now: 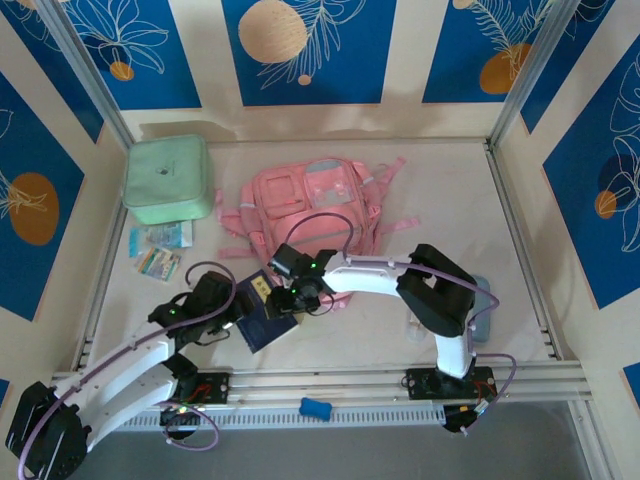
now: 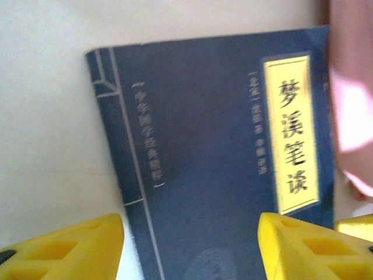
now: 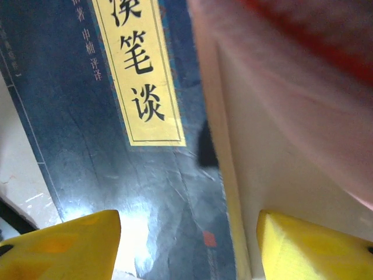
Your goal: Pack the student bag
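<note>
Near edge: a small blue object [image 1: 315,407] lay on the mounting rail between the two arm bases. Just beyond, both arms reached in over a dark blue book [image 1: 262,325] lying flat on the table [image 1: 440,200], yellow title strip facing up. The left arm [image 1: 120,375] came in from the near left and the right arm [image 1: 375,275] swept across from the right, so the two heads met over the book. In the left wrist view the left gripper [image 2: 189,248] had its yellow fingers [image 2: 70,248] spread wide, the book cover below the gap and nothing pinched; pink fabric [image 2: 349,116] crossed the right edge. In the right wrist view the right gripper [image 3: 189,248] was likewise spread, fingers [image 3: 309,245] apart, above the book's right edge and a pale, pink-edged surface [image 3: 280,146] (could not tell what this was). A grey-blue item [image 1: 482,310] sat partly hidden behind the right arm. Left of the book, two small colourful packets [image 1: 160,250] lay near each other. Farther back, the student bag [image 1: 310,200] lay flat at mid-table, front pockets up, straps splayed, its near edge close to the book. A mint green case [image 1: 168,180] sat in the far left corner, apart from the bag.
</note>
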Tool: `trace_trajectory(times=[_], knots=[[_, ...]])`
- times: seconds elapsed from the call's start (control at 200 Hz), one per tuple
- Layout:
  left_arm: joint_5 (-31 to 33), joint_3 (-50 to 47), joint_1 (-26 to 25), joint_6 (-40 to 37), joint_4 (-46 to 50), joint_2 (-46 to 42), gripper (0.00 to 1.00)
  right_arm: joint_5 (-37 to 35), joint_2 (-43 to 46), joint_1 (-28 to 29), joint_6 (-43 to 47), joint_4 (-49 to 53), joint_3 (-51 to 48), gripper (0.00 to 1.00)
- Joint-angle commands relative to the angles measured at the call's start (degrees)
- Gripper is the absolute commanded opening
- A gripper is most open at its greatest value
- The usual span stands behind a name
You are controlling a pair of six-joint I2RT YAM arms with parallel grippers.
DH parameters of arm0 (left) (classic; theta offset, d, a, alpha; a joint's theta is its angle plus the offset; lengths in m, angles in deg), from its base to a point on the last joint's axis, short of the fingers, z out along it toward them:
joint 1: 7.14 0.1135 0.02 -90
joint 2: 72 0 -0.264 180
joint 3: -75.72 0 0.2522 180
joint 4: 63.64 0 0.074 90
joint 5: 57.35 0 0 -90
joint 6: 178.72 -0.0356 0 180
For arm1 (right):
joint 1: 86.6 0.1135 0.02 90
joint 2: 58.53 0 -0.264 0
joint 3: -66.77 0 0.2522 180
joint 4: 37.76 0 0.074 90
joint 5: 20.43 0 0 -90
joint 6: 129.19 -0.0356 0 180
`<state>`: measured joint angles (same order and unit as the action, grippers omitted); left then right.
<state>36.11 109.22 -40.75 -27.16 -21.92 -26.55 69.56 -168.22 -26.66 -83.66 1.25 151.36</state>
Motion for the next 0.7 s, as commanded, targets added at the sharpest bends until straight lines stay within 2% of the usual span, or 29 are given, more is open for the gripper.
trace_trajectory(times=[0.0,0.125,0.275,0.595,0.695], knots=[[-2.31,-2.07,0.26,1.37,-1.89,-0.06,0.61,-1.39,-1.63,0.39,0.99,0.41,1.57,0.63],[-1.51,-2.39,0.25,1.8,-1.72,0.55,0.58,0.55,-3.07,0.78,1.79,0.25,3.4,0.64],[-2.76,-5.5,0.32,2.81,-7.09,-1.56,0.56,2.05,-1.18,1.83,2.43,0.21,4.07,0.64],[-1.53,-4.53,0.29,1.48,-5.0,-1.44,0.55,5.57,2.3,0.88,2.73,1.16,5.67,0.62],[-1.53,-5.04,0.31,1.67,-5.78,-1.89,0.55,8.91,2.68,0.17,2.57,0.46,5.33,0.6]])
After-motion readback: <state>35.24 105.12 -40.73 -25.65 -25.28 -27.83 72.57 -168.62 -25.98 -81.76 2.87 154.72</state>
